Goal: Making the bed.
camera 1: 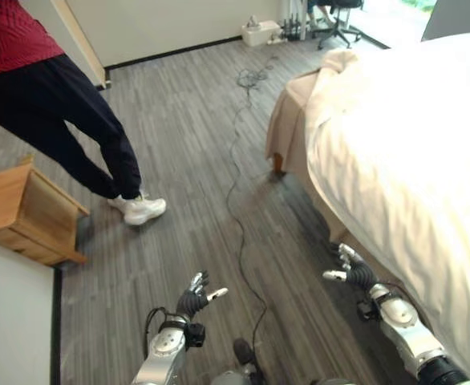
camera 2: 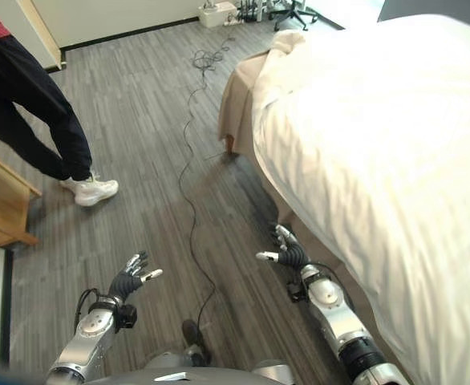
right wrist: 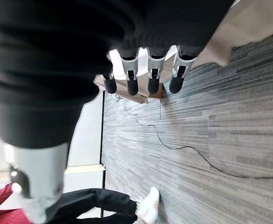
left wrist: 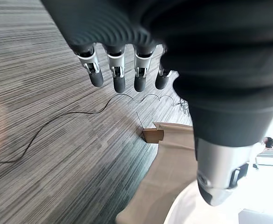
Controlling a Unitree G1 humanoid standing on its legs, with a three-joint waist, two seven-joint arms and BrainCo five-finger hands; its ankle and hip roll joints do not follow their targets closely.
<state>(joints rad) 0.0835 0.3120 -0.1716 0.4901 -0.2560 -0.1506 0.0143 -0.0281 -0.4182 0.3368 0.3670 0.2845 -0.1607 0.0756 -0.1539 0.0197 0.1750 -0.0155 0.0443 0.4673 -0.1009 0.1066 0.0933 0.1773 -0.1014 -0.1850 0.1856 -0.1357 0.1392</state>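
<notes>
Bed: the bed (camera 1: 411,152) stood on the robot's right, its white cover (camera 2: 379,136) spread over the top and hanging down the near side; a beige sheet (camera 1: 295,112) drooped at the far corner.
Left robot hand: the left robot hand (camera 1: 196,295) hung over bare floor (camera 1: 187,144), fingers straight and apart, holding nothing, well apart from the bed.
Right robot hand: the right robot hand (camera 2: 287,253) was low beside the bed's edge, fingers relaxed and spread, empty, near the hanging cover but not touching it.
Cable risk: a thin cable (camera 1: 235,200) ran along the floor between the two hands; a step toward the bed could probably snag it and pull whatever it feeds.
Person risk: a person (camera 1: 66,120) stood near on the left, beside a wooden cabinet (camera 1: 26,212); a wide swing of the left arm might reach them.
Grip risk: the cover looked loose and smooth, so a shallow pinch would likely slip, or drag the whole cover sideways.
</notes>
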